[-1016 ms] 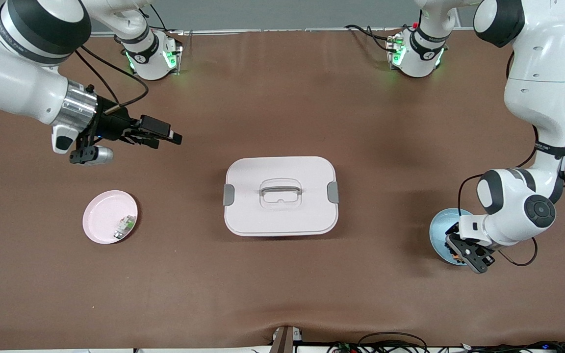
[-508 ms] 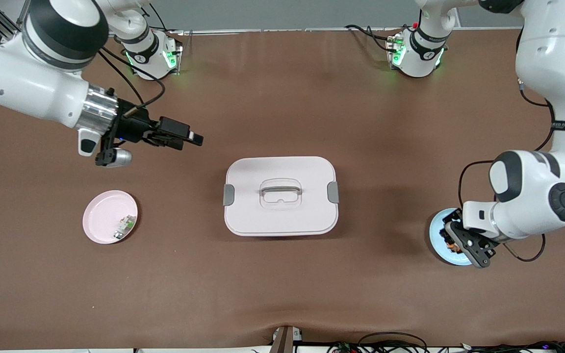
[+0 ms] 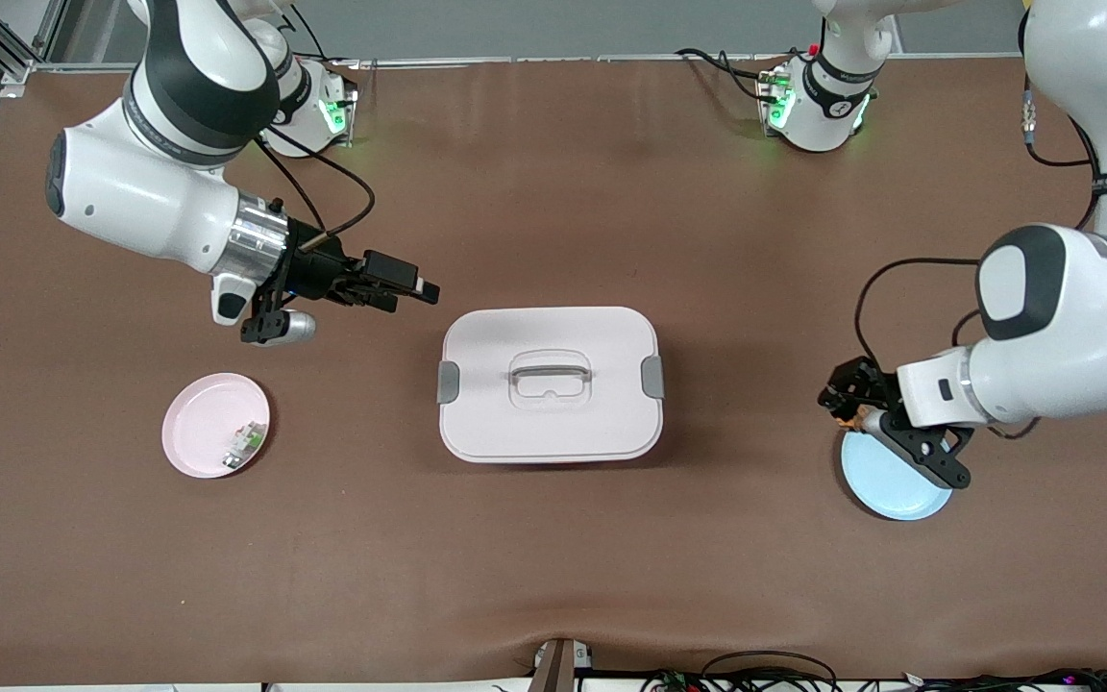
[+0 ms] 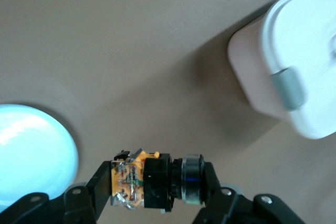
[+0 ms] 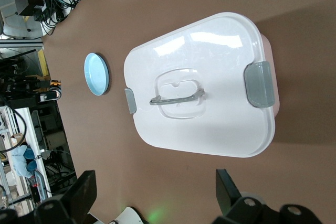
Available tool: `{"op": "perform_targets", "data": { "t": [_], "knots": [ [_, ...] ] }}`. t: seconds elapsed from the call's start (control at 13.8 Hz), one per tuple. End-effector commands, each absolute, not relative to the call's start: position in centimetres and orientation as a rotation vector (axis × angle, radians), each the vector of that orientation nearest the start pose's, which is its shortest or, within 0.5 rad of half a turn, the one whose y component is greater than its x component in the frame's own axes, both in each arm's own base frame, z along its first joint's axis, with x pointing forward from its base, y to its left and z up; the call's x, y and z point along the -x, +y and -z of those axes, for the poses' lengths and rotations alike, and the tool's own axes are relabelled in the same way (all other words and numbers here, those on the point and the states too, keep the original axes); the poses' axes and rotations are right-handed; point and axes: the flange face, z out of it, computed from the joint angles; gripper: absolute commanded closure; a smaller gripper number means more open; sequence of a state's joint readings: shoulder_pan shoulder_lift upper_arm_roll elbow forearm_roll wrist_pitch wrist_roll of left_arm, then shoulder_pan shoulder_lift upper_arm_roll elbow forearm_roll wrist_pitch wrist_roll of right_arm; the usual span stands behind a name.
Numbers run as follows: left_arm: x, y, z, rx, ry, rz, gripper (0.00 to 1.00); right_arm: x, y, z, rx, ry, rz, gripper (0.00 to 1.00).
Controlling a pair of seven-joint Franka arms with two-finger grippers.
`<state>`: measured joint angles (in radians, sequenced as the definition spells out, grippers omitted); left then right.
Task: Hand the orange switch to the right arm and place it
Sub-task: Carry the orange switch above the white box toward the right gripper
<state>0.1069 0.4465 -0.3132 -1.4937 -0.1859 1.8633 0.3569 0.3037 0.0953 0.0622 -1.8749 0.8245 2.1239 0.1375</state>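
The orange switch, black-bodied with orange pieces and a round black knob, hangs in my left gripper, which is shut on it end to end. It is in the air over the rim of the light blue plate, on the side toward the white box. My right gripper is open and holds nothing. It hovers over the table beside the box corner at the right arm's end.
A white lidded box with a handle and grey latches stands mid-table. A pink plate at the right arm's end holds a small white-and-green part. The blue plate carries nothing.
My left gripper has lifted off the blue plate with the switch and shifted toward the box. My right arm has swung in toward the box, its gripper still open.
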Motion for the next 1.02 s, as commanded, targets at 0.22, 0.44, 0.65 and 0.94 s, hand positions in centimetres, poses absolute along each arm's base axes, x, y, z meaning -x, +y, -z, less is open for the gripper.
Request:
{"op": "perform_targets", "data": {
  "t": [0.22,0.44,0.65,0.94],
  "knots": [
    [-62.8,-19.1,-47.6,3.508,0.015,-0.251,0.87,-55.6,24.7,-49.0,2.364,0.177,-0.053,0.0],
    [-61.6,-23.9,-49.7,3.479,-0.451,-0.347,0.87,-55.5,24.8,-48.9,2.365,0.176,-0.059,0.0],
    [-59.6,-29.5,-50.1,3.378,-0.791,-0.471,0.87,-55.1,25.5,-49.4,2.364,0.146,-0.051,0.0],
    [-57.4,-35.6,-50.3,3.217,-1.148,-0.567,0.87,-53.9,28.1,-50.3,2.262,0.062,-0.022,0.0]
  ]
}}
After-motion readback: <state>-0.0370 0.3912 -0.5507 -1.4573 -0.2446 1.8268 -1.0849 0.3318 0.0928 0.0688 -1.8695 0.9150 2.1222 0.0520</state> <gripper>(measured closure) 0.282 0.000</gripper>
